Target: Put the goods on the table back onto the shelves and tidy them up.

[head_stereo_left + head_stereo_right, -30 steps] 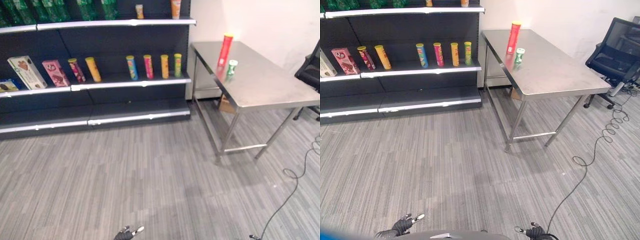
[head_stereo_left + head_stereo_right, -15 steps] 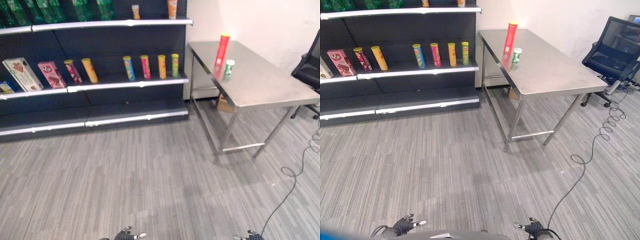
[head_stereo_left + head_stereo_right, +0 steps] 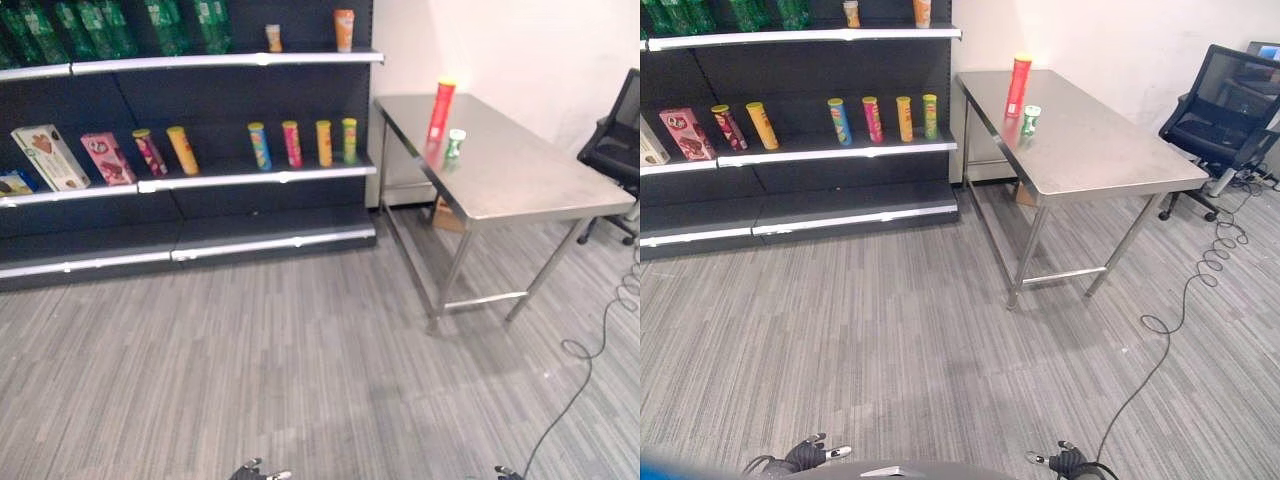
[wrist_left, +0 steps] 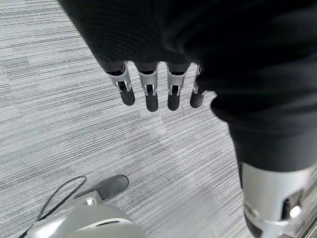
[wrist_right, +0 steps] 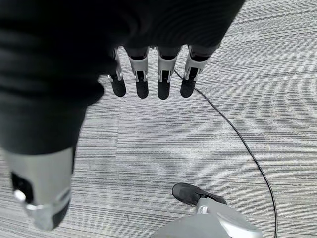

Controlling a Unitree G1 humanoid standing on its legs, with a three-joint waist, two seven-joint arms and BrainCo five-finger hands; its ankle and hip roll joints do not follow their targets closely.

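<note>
A tall red can (image 3: 441, 108) with a yellow lid and a small green-and-white can (image 3: 456, 142) stand near the far end of the steel table (image 3: 530, 180). To its left the dark shelves (image 3: 200, 180) hold upright tube cans (image 3: 300, 143), two leaning cans and boxes (image 3: 40, 155). Green bottles (image 3: 100, 28) line the top shelf. My left hand (image 4: 148, 89) hangs low over the carpet, fingers straight, holding nothing. My right hand (image 5: 148, 79) hangs the same way, open and empty. Both show at the bottom edge of the right eye view.
A black office chair (image 3: 1225, 110) stands right of the table. A brown box (image 3: 446, 212) sits on the floor under the table's far end. Grey carpet (image 3: 300, 350) stretches wide between me and the shelves.
The camera has tilted up slightly, so the shelves and table sit lower in view and more of the top shelf shows. The cans have not moved. Both hands stay low.
</note>
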